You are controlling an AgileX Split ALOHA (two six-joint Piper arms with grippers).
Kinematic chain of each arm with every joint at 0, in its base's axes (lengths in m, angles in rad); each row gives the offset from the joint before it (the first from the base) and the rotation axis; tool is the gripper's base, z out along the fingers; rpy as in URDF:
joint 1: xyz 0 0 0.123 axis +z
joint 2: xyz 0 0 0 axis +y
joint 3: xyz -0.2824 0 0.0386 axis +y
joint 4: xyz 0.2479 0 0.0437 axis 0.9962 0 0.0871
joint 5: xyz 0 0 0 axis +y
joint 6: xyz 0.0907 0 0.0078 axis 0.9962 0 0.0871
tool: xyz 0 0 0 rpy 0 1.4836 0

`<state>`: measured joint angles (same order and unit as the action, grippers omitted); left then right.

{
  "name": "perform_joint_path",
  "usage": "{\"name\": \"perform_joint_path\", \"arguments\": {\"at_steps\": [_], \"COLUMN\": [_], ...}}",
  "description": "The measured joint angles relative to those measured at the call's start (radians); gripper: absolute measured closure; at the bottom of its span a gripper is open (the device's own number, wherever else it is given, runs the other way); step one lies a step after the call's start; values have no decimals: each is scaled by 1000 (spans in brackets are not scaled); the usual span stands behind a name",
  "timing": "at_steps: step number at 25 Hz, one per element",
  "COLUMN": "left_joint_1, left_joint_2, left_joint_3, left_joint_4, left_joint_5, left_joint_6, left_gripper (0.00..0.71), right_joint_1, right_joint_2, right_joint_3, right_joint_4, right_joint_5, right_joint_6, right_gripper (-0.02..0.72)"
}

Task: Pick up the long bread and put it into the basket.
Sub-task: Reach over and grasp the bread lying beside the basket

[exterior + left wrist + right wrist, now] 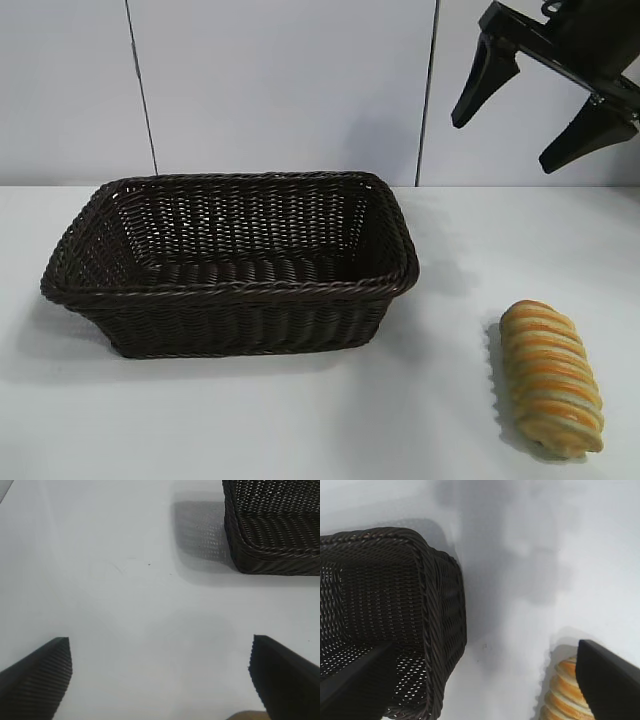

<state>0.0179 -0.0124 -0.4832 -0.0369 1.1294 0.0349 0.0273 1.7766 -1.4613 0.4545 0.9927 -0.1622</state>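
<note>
The long bread (552,376), golden with orange-brown ridges, lies on the white table at the front right; part of it shows in the right wrist view (565,692). The basket (240,300), dark brown wicker and with nothing in it, stands left of centre, and its rim appears again in the wrist views (427,585) (272,555). My right gripper (545,115) hangs open high at the back right, above and behind the bread, holding nothing. My left gripper (160,672) is open over bare table beside the basket; it is out of the exterior view.
The white table (300,430) stretches in front of the basket and between basket and bread. A pale panelled wall (280,80) closes the back.
</note>
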Motion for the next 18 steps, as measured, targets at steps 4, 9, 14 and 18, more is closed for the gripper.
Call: {"name": "perform_joint_path", "arguments": {"at_steps": [4,9,14,18], "left_joint_1": [0,0,0,0], "left_joint_2": [0,0,0,0], "left_joint_3": [0,0,0,0], "left_joint_4": [1,1,1,1], "left_joint_5": [0,0,0,0], "left_joint_6": [5,8,8,8], "left_gripper": [16,16,16,16], "right_joint_1": [0,0,0,0], "right_joint_2": [-32,-90,-158,-202], "right_joint_3": [0,2,91,250], "right_joint_4": [-94,-276,-315,-312], "right_joint_5": [51,134,115,20], "right_joint_6": [22,110,138,139], "right_gripper": [8,8,8,8]}}
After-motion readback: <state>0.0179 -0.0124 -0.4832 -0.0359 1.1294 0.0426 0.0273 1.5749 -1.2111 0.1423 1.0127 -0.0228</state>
